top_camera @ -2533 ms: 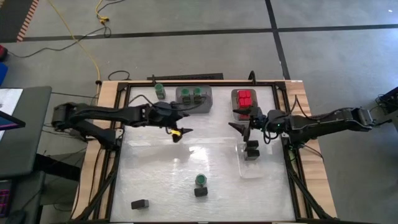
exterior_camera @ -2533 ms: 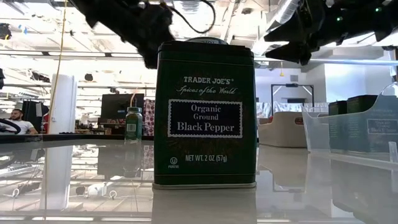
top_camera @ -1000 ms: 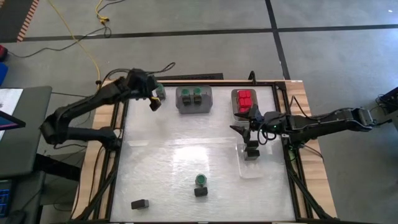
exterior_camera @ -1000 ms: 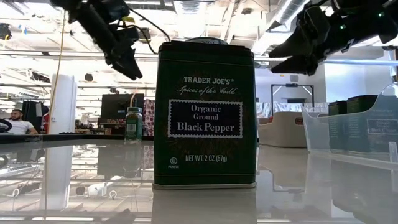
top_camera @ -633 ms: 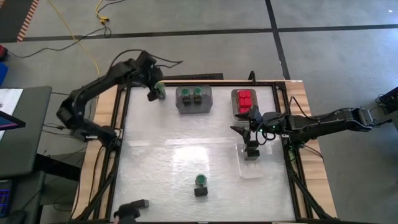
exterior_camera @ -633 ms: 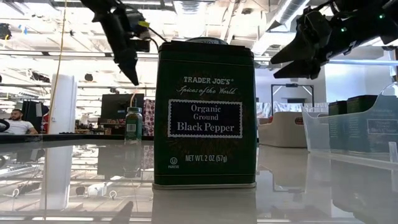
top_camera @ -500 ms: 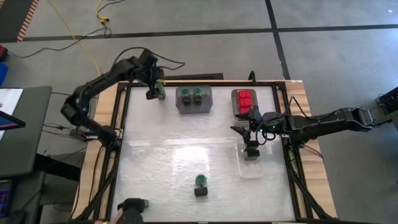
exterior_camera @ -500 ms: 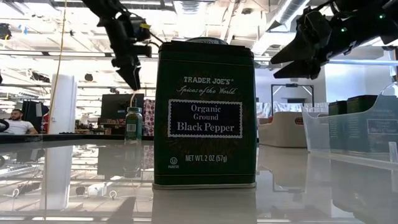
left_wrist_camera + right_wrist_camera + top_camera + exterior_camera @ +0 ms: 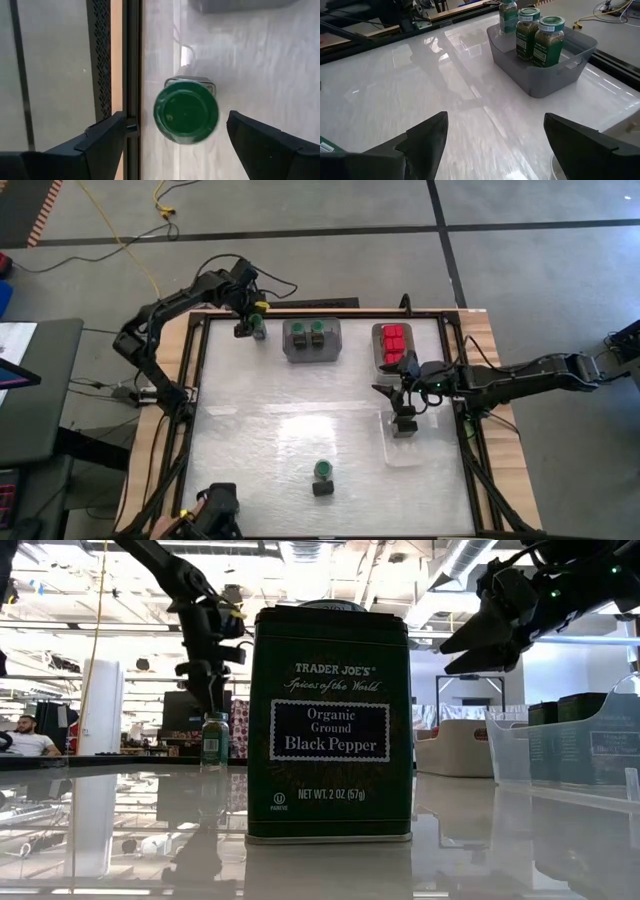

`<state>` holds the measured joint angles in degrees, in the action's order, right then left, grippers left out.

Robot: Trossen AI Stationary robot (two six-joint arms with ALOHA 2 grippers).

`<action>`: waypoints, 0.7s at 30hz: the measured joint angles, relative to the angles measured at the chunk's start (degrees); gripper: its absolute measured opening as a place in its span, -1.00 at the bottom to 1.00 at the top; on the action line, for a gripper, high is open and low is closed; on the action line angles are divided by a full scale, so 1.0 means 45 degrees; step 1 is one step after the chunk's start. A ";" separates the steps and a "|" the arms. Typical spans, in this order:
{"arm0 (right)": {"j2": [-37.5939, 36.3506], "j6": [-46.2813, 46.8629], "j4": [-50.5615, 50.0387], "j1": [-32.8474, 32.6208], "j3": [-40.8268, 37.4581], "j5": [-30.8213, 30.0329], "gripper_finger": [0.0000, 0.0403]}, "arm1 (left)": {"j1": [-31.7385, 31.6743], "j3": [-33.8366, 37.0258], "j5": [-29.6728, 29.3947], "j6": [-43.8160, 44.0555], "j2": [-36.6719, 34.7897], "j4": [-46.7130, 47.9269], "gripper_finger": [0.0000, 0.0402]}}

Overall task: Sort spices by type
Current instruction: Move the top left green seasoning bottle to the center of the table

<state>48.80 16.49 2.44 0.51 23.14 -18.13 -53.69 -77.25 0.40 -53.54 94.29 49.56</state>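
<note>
Left gripper [image 9: 172,137] has swung above the green-lidded jar [image 9: 186,112], fingers spread.

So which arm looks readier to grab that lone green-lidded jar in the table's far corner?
The left: its open pincer hangs directly above the green-lidded round jar; the right pincer is across the table.

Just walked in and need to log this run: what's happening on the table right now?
The robot is sorting spices. Its left hand hangs open over a lone green-lidded jar at the table's far left edge, not yet gripping. The right hand hovers open above the clear tray. Two matching jars sit in the grey tray.
</note>
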 joint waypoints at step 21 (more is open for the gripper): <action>0.0000 -0.0112 -0.0121 0.0000 0.0000 0.0002 0.77 | -0.0261 0.0005 0.0783 0.0310 0.1771 -0.0304 0.63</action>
<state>48.80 15.99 1.89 0.51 23.14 -18.12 -54.86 -77.23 3.92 -52.14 102.26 48.19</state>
